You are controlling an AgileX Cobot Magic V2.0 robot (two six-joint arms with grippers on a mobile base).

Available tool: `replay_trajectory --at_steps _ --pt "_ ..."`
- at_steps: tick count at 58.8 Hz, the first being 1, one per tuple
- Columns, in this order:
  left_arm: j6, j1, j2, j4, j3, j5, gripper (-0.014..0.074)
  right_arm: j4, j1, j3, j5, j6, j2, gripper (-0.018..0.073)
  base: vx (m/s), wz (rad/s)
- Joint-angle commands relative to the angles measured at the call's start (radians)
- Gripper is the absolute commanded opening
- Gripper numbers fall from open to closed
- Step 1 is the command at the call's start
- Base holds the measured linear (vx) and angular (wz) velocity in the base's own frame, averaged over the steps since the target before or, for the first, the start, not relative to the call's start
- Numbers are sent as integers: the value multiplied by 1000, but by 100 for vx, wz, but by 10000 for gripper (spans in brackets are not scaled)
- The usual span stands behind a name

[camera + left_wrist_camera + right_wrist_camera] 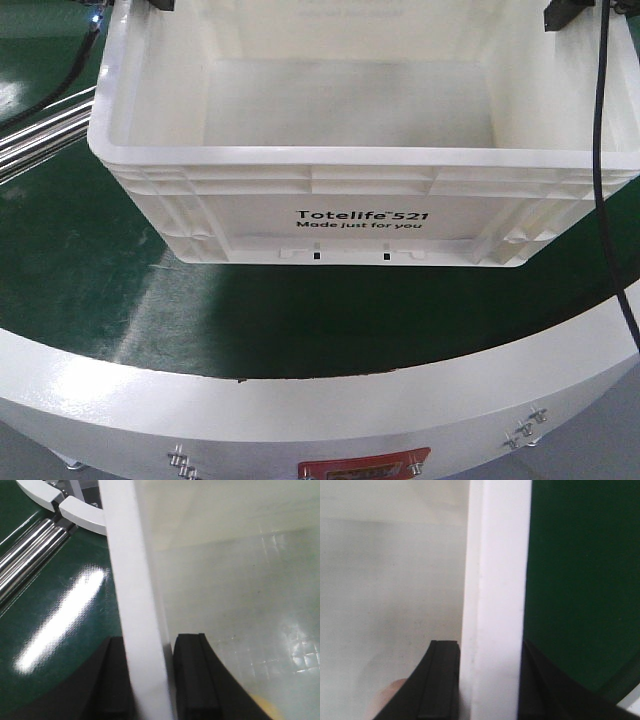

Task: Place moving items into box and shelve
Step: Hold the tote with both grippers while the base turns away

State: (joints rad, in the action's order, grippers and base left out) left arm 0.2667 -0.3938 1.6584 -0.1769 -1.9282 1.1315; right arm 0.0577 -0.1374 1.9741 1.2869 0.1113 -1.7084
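- The green belt (120,300) carries everything. It curves round inside a white frame (300,400), and its bare front part lies between the box and the robot.
- The box (360,180) sits upright on the belt with its printed side facing the robot. Its long axis runs left to right, so one short end wall lies under each arm. The part of its floor seen from the front looks empty.
- Metal rollers (40,140) lie just beside the box's left end, low on the belt.
- A black cable (600,150) hangs down across the box's right end. It is judged the likeliest thing to snag in a lift.
- The left gripper (150,647) straddles the left rim, one finger outside the wall and one inside, seemingly clamped on it.
- The right gripper (490,652) grips the right rim the same way. A level two-armed lift looks to be the next move.
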Motion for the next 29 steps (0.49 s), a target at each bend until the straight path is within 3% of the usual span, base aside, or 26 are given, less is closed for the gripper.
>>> replay_trajectory --at_steps 1,29 --pt "-3 13 -70 -125 -38 -79 0 138 19 39 3 -16 64 -5 0 0" --pt "-3 13 -70 -125 -38 -77 0 137 19 39 3 -16 64 -5 0 0"
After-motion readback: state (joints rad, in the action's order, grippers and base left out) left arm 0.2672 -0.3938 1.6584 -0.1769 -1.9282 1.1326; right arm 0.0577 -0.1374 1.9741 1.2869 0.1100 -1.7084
